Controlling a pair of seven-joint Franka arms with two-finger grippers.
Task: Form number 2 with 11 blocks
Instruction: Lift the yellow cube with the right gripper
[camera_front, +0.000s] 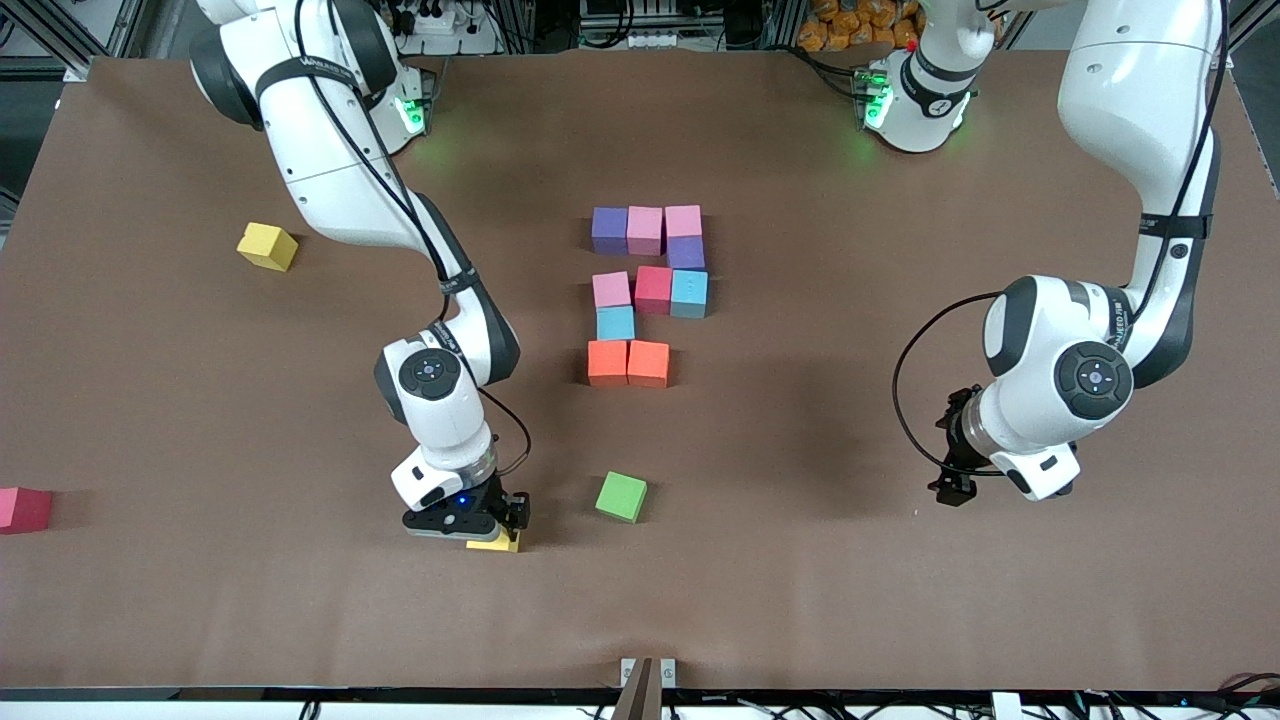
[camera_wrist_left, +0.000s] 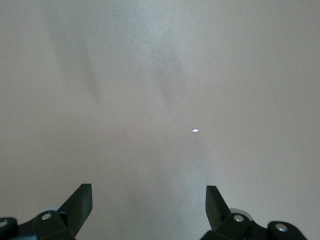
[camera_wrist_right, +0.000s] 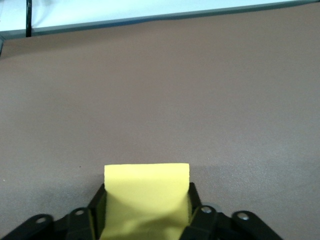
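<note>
Several blocks stand together mid-table as a partial number 2 (camera_front: 648, 290): purple (camera_front: 608, 229) and two pink along the row farthest from the front camera, then purple, a pink-red-light blue row, a light blue (camera_front: 615, 323), and two orange (camera_front: 628, 363) nearest the camera. My right gripper (camera_front: 497, 522) is down at the table and shut on a yellow block (camera_front: 495, 543), nearer the front camera than the figure. In the right wrist view the yellow block (camera_wrist_right: 146, 175) sits squeezed between the fingers of the right gripper (camera_wrist_right: 146, 194). My left gripper (camera_front: 955, 487) (camera_wrist_left: 149, 192) waits open over bare table.
A green cube (camera_front: 621, 496) lies beside the held block, toward the left arm's end. A second yellow cube (camera_front: 267, 246) and a dark red cube (camera_front: 22, 509) lie toward the right arm's end. The table's front edge (camera_front: 640, 688) is close to the right gripper.
</note>
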